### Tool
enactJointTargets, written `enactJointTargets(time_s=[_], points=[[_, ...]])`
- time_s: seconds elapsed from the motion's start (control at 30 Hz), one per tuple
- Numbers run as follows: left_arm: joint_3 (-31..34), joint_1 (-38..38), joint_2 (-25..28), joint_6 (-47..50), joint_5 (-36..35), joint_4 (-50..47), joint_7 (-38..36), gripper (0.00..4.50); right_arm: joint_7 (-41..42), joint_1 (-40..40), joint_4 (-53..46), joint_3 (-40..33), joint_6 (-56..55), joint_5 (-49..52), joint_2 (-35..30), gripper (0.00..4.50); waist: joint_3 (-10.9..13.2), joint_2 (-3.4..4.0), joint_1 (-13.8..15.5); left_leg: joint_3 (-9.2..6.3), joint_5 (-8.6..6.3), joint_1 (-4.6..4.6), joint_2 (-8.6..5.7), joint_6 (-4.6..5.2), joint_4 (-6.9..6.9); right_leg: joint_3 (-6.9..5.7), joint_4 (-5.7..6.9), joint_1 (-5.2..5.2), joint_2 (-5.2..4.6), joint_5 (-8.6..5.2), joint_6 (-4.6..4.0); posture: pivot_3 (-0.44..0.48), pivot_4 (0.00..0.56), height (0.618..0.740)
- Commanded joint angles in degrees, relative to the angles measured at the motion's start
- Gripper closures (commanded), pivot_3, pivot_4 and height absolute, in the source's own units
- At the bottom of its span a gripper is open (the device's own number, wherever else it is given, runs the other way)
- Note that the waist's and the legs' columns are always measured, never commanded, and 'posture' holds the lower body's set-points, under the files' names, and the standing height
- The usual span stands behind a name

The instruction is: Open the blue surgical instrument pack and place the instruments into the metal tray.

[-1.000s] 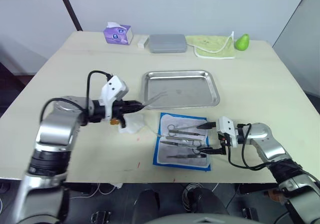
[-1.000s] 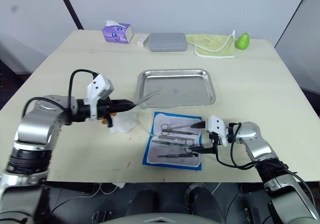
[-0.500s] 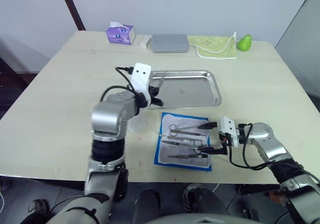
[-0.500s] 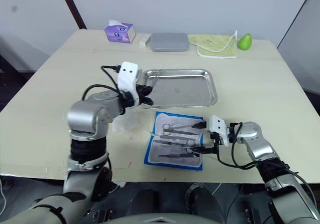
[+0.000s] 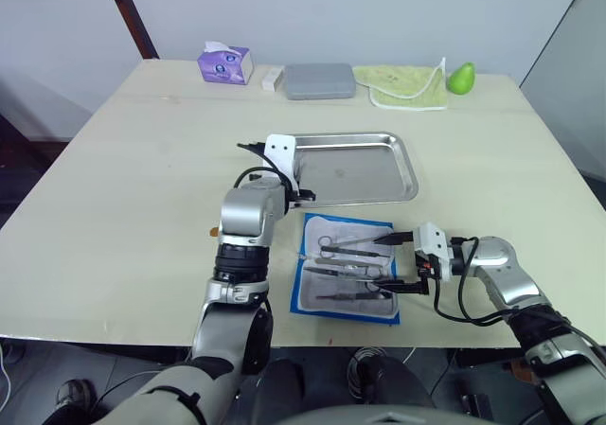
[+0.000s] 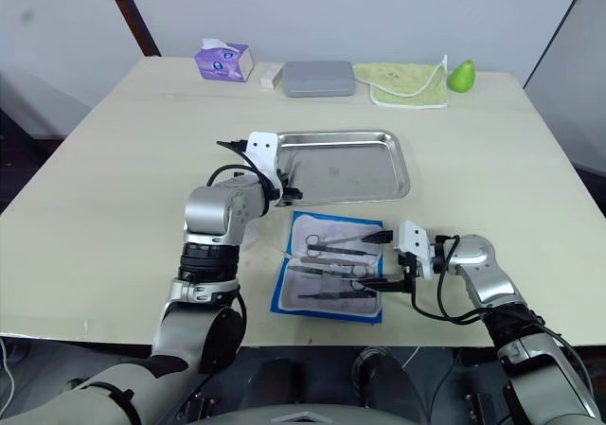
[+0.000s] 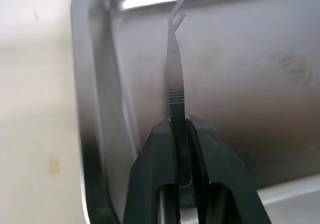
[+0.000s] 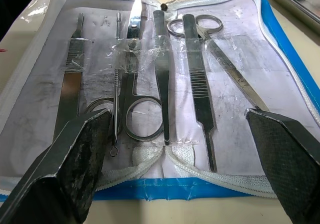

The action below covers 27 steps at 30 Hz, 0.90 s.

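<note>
The pack [image 5: 346, 269] is lying unfolded near the front edge of the table [image 5: 114, 179], and the right gripper [image 5: 402, 262] is hovering at its right side with its jaws spread wide, holding nothing. I'm counting about six instruments [image 8: 165, 79] taped inside: two scissors and roughly four slim forceps or probes, though the thin ones are hard to separate.

Just behind the pack is the one tray [image 5: 407, 165]. The left gripper [image 6: 284, 193] is reaching over its near-left corner, jaws clamped tight on a bent pair of tweezers [image 7: 175, 79].

My worry is that those tweezers are being held right by the rim, so letting go there could bounce them off the edge onto the table.

Far back are a tissue box [image 5: 223, 64], a grey case [image 5: 319, 80], a green cloth [image 5: 402, 87] and a toy pear [image 5: 460, 79], one of each.
</note>
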Motion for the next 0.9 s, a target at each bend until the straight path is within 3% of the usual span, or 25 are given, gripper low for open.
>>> enactJointTargets(time_s=[0.03,0.13,0.27,0.3,0.33,0.5,0.7,0.77,0.87,0.9], points=[[0.45,-1.2,-0.44,-0.76,0.08,-1.16,1.14,4.42,-1.33,4.41,7.28,3.87,1.64,-7.09,-0.56,0.0,0.0,0.01,-0.08,0.0,0.0,0.0,0.0,0.0,0.0,0.0,0.0,0.0,0.0,0.0,0.0,0.0,0.15,0.74],[1.46,-1.03,-1.14,-1.05,-0.09,-0.57,2.25,4.42,-1.25,4.49,6.89,3.74,1.75,-6.99,-0.64,0.0,0.0,0.01,-0.1,0.0,0.0,0.0,0.0,0.0,-0.02,0.0,0.0,0.0,0.0,0.0,0.0,0.0,0.15,0.74],[2.12,-0.85,-1.33,-0.91,-0.72,-1.89,2.36,3.0,-1.16,4.69,6.45,3.57,1.88,-6.83,-0.78,0.0,0.0,0.01,-0.11,0.0,0.0,0.0,0.0,-0.01,-0.02,0.0,0.0,0.0,-0.01,0.0,-0.01,0.0,0.15,0.74],[2.18,-0.75,-1.27,-0.55,-1.11,-2.75,1.97,2.43,-1.14,4.72,6.41,3.55,1.88,-6.8,-0.79,0.0,0.0,0.01,-0.11,0.0,0.0,0.0,0.0,-0.01,-0.02,-0.01,-0.01,0.0,-0.01,0.0,0.0,0.0,0.15,0.74],[2.29,-0.58,-1.18,0.28,-1.56,-3.97,1.55,2.26,-1.12,4.72,6.38,3.54,1.91,-6.78,-0.8,0.0,0.0,0.01,-0.11,0.0,0.0,0.0,0.0,-0.01,-0.02,-0.01,-0.01,0.0,-0.02,0.0,0.0,0.0,0.15,0.74],[1.85,1.21,1.92,6.18,-6.49,-12.68,-4.97,2.26,-1.02,4.62,5.83,3.44,2.25,-6.52,-0.94,0.0,0.06,0.09,-0.34,0.0,0.0,-0.02,0.0,-0.02,-0.05,-0.02,-0.03,-0.02,-0.02,0.0,-0.01,0.0,0.15,0.74],[-1.34,7.26,14.76,6.52,-17.59,-24.56,-23.01,2.26,-0.74,3.84,5.8,3.3,2.12,-6.26,-0.89,0.0,0.22,0.32,-0.88,-0.06,0.0,-0.02,-0.01,-0.04,-0.1,0.03,-0.06,-0.01,-0.07,0.0,-0.01,0.0,0.15,0.74],[-2.82,12.39,23.78,0.57,-21.66,-29.4,-35.08,2.26,-0.89,3.61,5.72,3.02,1.93,-6.06,-0.71,0.0,0.3,0.42,-1.26,-0.08,0.0,-0.03,-0.01,-0.04,-0.1,0.02,-0.1,-0.01,-0.1,0.0,-0.01,0.0,0.15,0.74],[2.43,19.39,29.89,-7.0,-28.22,-30.64,-47.87,2.26,-1.17,3.64,5.55,2.59,1.67,-5.53,-0.36,0.0,0.41,0.56,-1.36,-0.04,-0.01,-0.03,0.02,-0.06,-0.15,0.08,-0.21,-0.02,-0.24,0.0,-0.02,0.0,0.15,0.74],[4.11,22.29,30.45,-14.49,-28.64,-30.19,-51.89,2.26,-1.22,3.72,5.54,2.51,1.57,-5.38,-0.22,0.0,0.42,0.6,-1.28,0.0,-0.02,-0.06,0.09,-0.07,-0.2,0.07,-0.35,-0.06,-0.38,-0.05,-0.14,0.0,0.15,0.74]])
